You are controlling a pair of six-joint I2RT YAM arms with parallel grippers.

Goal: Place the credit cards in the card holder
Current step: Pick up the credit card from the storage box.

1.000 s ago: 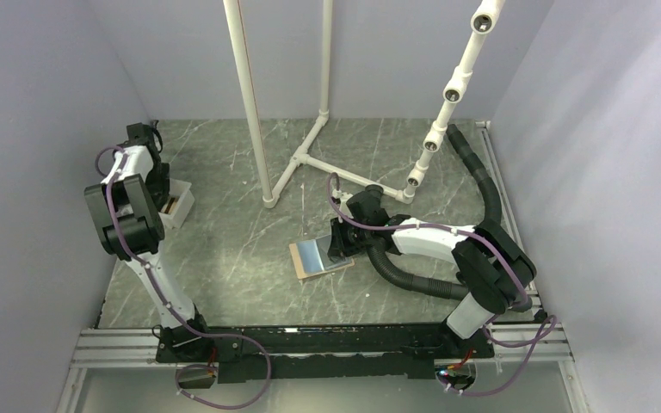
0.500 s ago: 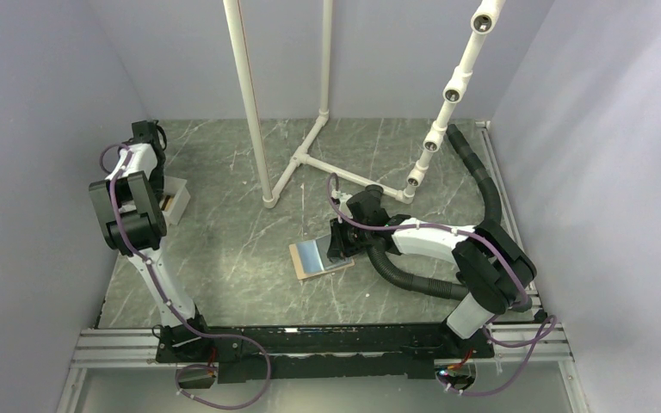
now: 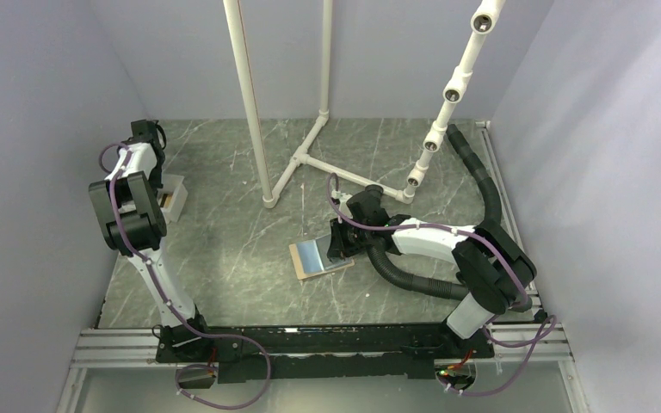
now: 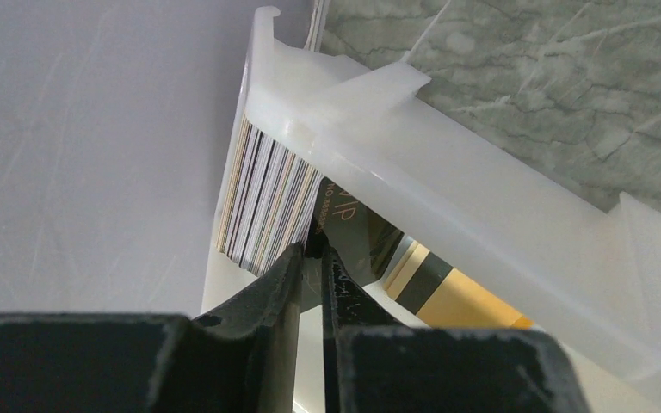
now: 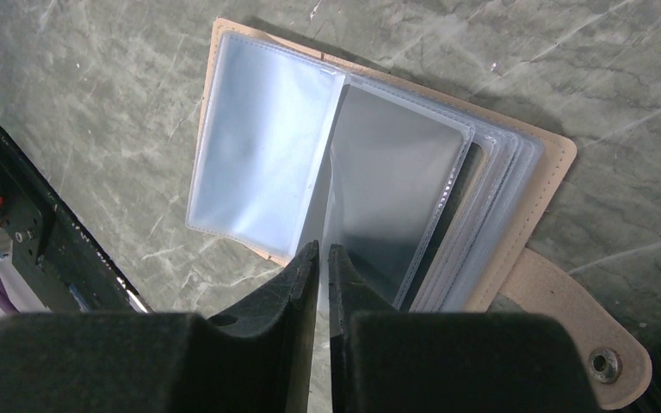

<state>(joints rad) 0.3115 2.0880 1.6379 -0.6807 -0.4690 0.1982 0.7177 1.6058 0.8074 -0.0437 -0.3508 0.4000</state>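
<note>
In the white tray (image 4: 482, 215), the left tool (image 4: 314, 256) grips a dark credit card (image 4: 357, 228). The right tool (image 5: 323, 254) pinches a clear sleeve (image 5: 396, 172) of the open card holder (image 5: 552, 163).

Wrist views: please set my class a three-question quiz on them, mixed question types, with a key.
1. Fill in: the left claw nips a credit card standing in the white ___.
2. The right claw pinches: A nothing, B a clear sleeve, C a credit card.
3. True or false: the card holder is folded shut.
Key: 1 tray; 2 B; 3 false.
</note>
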